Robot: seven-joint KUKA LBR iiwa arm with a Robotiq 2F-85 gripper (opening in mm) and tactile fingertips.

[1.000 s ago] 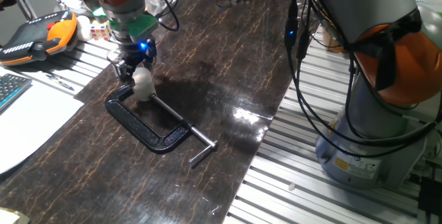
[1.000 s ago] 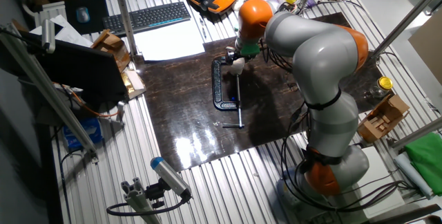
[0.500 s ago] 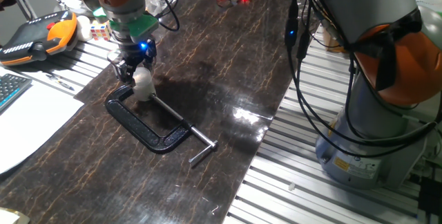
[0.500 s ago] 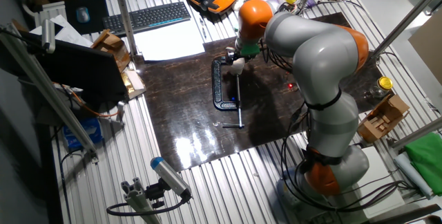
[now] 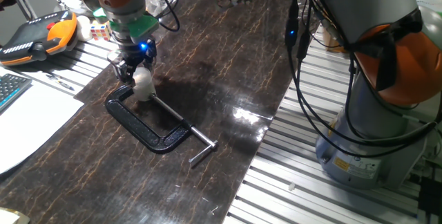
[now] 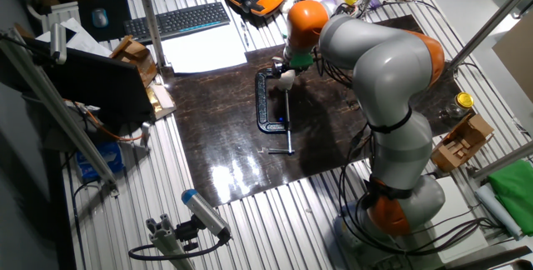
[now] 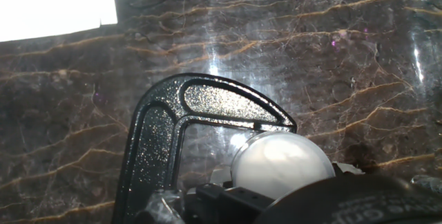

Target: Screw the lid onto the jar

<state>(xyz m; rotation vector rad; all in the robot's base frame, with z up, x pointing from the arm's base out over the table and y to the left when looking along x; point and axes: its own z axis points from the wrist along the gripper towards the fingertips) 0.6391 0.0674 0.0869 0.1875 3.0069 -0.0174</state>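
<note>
The small whitish jar [image 5: 144, 89] stands on the dark mat, in the mouth of a black C-clamp [image 5: 148, 131]. The pale round lid [image 7: 280, 163] sits on top of the jar; in the hand view it fills the lower middle and hides the jar. My gripper [image 5: 136, 74] points down over the jar and its fingers are closed around the lid. In the other fixed view the gripper [image 6: 286, 72] is at the far end of the clamp [image 6: 265, 103]. The clamp's frame [image 7: 159, 141] curves around the lid on the left.
An orange teach pendant [image 5: 34, 34] and white paper [image 5: 27, 120] lie left of the mat. A keyboard [image 6: 175, 20] lies beyond the paper. The arm's base [image 5: 366, 134] and hanging cables stand at the right. A gold-lidded jar [image 6: 463, 102] sits far right.
</note>
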